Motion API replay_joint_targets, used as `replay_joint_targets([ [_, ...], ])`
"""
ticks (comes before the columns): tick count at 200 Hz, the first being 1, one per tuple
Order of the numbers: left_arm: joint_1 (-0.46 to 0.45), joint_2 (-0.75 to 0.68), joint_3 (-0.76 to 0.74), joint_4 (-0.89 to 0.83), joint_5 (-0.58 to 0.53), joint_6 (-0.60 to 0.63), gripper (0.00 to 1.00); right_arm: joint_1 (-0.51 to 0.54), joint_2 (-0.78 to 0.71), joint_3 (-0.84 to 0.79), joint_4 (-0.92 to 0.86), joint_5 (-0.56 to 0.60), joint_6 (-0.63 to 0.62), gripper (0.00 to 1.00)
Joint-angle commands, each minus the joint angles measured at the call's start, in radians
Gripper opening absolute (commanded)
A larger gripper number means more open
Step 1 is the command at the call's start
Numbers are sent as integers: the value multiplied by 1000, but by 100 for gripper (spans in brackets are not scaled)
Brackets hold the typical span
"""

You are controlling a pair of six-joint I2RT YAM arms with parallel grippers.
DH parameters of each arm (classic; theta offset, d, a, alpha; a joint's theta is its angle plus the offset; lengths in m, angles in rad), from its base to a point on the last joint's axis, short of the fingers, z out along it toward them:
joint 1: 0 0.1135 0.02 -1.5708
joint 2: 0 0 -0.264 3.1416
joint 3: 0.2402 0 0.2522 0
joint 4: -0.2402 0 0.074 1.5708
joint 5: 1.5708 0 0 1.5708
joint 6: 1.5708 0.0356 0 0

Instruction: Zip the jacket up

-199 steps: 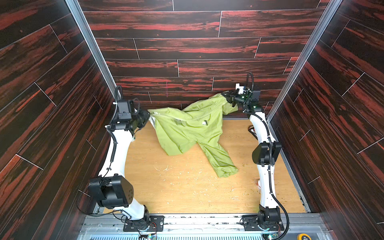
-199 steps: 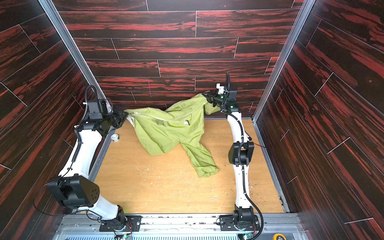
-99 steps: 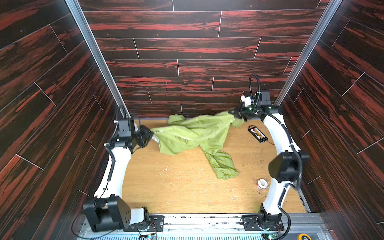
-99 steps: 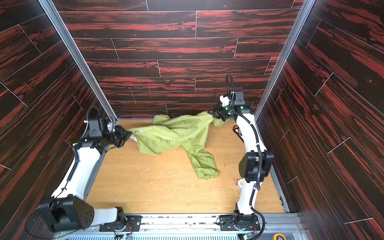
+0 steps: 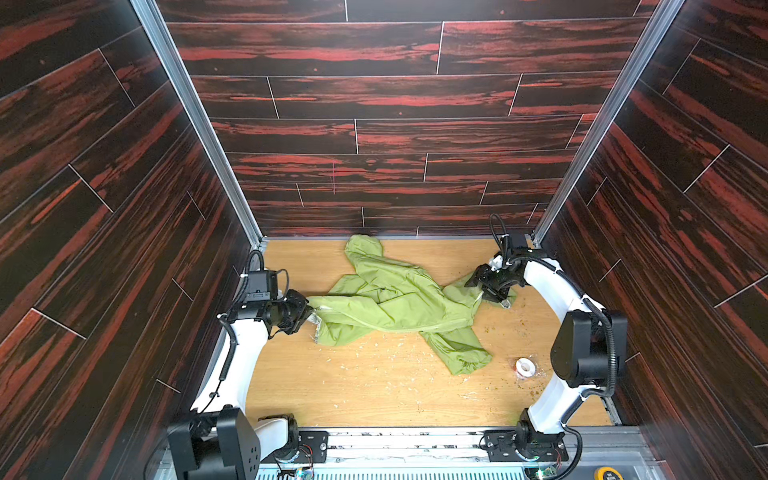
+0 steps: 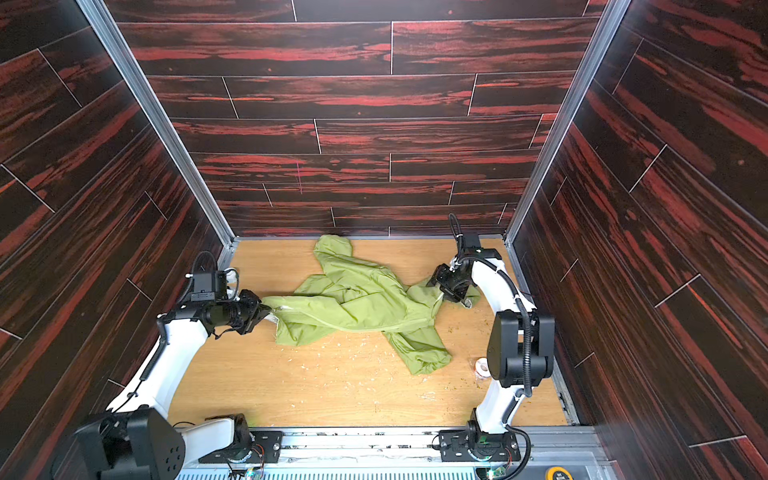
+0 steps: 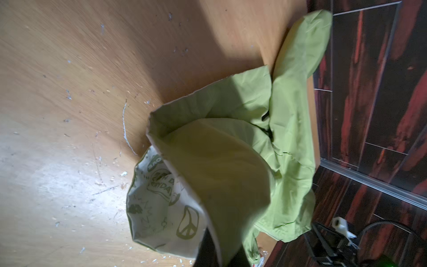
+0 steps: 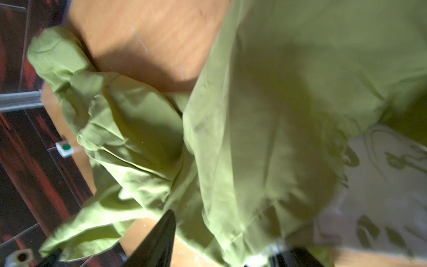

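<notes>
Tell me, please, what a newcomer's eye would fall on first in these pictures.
The thin lime-green hooded jacket sprawls crumpled across the middle of the light wooden table, bright against the dark red-streaked plank walls. The left gripper pinches its left end, while the right gripper stands open at its right end.

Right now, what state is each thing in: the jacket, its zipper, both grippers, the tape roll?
jacket: lying crumpled on the table, stretched between both grippers, lining showing at the left gripper's end.
zipper: how far it is zipped cannot be told.
left gripper: shut on the jacket's edge.
right gripper: open, jacket fabric lying between its jaws.
tape roll: lying flat, apart from the jacket.
</notes>
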Motion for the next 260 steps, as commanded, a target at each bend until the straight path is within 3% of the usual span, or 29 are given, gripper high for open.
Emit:
replay_joint_targets([
  [1, 6, 17, 25, -27, 11, 52, 0, -3, -68, 26, -15, 57, 7, 68],
  [73, 6, 57, 71, 6, 39, 46, 0, -1, -277, -129, -84, 184, 67, 68],
  [99, 6, 73, 92, 8, 40, 51, 0, 13, -340, -165, -53, 122, 87, 66],
  [141, 7, 106, 117, 10, 56, 52, 0, 52, -311, -266, 28, 0, 150, 56],
  [240, 7, 102, 106, 8, 56, 45, 0, 57, -187, -379, 172, -61, 186, 48],
  [260, 6, 102, 104, 4, 55, 47, 0, 57, -170, -373, 191, -76, 189, 40],
])
